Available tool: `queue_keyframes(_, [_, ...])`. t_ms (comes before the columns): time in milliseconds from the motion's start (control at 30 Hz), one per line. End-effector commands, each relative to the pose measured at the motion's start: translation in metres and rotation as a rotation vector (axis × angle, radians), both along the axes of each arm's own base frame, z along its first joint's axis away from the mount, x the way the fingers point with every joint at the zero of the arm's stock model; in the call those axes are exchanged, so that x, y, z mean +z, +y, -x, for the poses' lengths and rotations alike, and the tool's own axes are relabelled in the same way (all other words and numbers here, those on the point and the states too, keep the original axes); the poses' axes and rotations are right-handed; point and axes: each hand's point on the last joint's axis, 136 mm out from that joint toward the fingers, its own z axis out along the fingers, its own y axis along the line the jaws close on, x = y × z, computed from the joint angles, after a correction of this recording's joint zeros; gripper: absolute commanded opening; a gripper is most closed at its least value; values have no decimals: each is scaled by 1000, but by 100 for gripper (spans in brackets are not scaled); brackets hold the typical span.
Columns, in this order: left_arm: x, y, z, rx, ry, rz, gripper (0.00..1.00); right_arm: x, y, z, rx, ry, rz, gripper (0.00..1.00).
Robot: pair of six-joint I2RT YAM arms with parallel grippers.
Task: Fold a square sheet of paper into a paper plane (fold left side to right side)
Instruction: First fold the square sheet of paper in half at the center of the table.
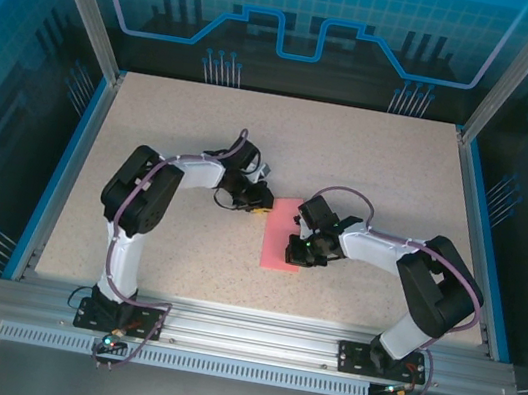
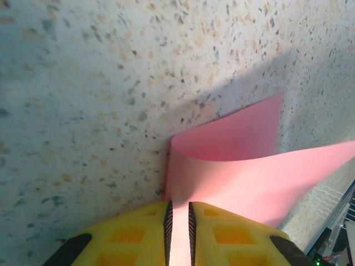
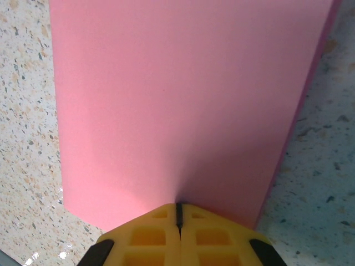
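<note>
On the speckled stone-pattern desk (image 1: 371, 165), the salmon-pink square sheet of thin paper (image 1: 278, 246) lies near the centre, between the two hands. Left hand (image 2: 178, 213): yellow fingers slightly apart at the curling fold of the sheet. Right hand (image 3: 178, 213): fingers pressed together, tips against the flat part near its edge.

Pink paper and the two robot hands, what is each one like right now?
square sheet of paper: half folded, one edge lifted and curling over, the rest lying flat.
left hand: slightly open at the paper's fold.
right hand: shut, with its tips touching the flat part of the paper.
</note>
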Motion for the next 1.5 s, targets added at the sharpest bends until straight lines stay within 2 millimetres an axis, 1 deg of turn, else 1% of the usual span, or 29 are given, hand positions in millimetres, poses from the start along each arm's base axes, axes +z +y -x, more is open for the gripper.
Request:
queue_keyframes(0, [18,3,-4,-12,-64,0,19,-31,-46,35,-16,132,196,2])
queue_keyframes(167, [41,1,6,-26,-128,53,19,-31,-46,35,-18,132,196,2])
queue_keyframes(233, [45,-3,11,-37,-139,75,19,-31,-46,35,-18,132,196,2])
queue_keyframes(300, [46,-11,17,-58,-143,95,20,-32,-46,35,-18,133,198,2])
queue_keyframes(367, [41,-19,21,-76,-131,95,20,-32,-46,35,-19,134,199,2])
queue_keyframes(433, [32,-27,22,-87,-107,93,20,-33,-46,36,-19,137,197,2])
queue_keyframes(567, [22,-37,17,-88,-89,108,20,-32,-45,35,-18,137,198,2])
queue_keyframes(667, [17,-40,12,-91,-88,102,19,-32,-45,35,-18,138,198,2])
queue_keyframes(733, [13,-39,9,-94,-99,85,19,-32,-46,35,-17,139,201,2])
queue_keyframes(833, [7,-33,3,-94,-125,39,19,-32,-47,37,-17,141,205,2])
queue_keyframes(1033, [-8,-27,-4,-78,-117,1,19,-33,-50,40,-15,148,214,2])
queue_keyframes(1133, [-13,-22,-9,-65,-121,-19,19,-34,-52,42,-14,152,217,2])
queue_keyframes(1300, [-14,-13,-19,-42,-131,-36,19,-35,-54,45,-13,156,222,2])
queue_keyframes(1467, [-10,-8,-31,-24,-145,-39,19,-37,-54,47,-12,164,219,2])
